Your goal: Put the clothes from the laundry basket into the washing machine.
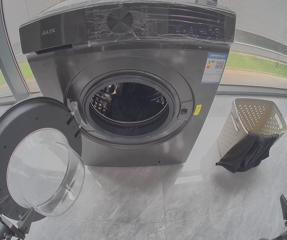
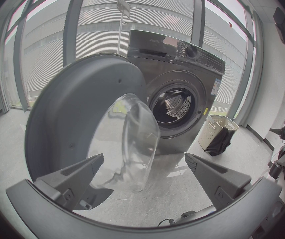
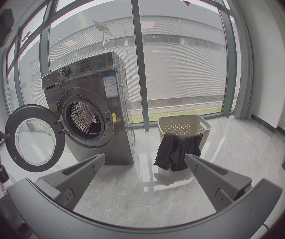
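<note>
Tiled floor (image 1: 170,197): washer (image 1: 126,60), door (image 1: 26,127) open; basket (image 1: 228,130), garment (image 1: 248,152) over its rim; my left claw (image 2: 144,157) and right claw (image 3: 144,157) spread, empty; pickup pending, the right claw probably must reach that garment.

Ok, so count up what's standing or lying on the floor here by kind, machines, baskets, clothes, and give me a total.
Washing machine: 1
Laundry basket: 1
Dark garment, draped over the basket's rim: 1
Total: 3
A dark shape inside the drum may be more clothing; cannot tell, so it is not counted.
</note>
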Robot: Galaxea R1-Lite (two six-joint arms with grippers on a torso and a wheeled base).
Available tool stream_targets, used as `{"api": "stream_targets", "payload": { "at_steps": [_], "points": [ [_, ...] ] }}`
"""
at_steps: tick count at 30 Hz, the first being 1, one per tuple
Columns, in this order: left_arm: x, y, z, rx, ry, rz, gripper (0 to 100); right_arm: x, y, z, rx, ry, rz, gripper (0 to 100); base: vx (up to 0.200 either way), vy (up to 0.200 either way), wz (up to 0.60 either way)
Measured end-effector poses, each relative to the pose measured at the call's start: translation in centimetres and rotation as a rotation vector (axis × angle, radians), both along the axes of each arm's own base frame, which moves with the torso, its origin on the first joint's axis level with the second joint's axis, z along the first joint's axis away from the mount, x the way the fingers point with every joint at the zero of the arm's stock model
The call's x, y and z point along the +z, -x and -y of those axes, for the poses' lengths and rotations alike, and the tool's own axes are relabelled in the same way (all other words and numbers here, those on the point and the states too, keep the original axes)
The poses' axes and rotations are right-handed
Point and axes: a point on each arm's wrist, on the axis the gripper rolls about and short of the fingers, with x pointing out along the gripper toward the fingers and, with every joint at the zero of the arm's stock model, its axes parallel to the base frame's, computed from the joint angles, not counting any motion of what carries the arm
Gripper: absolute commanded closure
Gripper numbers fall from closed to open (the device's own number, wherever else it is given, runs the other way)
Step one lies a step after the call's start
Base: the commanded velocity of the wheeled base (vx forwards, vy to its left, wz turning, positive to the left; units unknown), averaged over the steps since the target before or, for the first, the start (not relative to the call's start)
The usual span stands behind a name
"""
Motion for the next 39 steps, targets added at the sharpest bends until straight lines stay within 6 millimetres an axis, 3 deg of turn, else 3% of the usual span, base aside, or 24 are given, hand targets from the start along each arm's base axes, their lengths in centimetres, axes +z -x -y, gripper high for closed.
{"api": "stream_targets", "payload": {
  "at_steps": [18,22,32,39],
  "points": [
    [-1.0,3.0,0.0,0.135,-0.025,0.233,0,-1.3,1.2,-0.1,-0.013,0.069,0.023,0,0.0,0.0,0.0],
    [-1.1,3.2,-0.1,0.192,-0.08,0.242,0,-1.3,1.3,-0.1,-0.002,0.072,0.035,0,0.0,0.0,0.0],
    [-1.8,3.2,0.2,0.078,-0.097,0.199,0,-1.4,1.4,-0.1,0.007,0.076,0.045,0,0.0,0.0,0.0],
    [-1.8,3.3,0.1,0.104,-0.055,0.195,0,-1.4,1.4,-0.1,0.008,0.075,0.046,0,0.0,-0.2,0.0]
  ]
}}
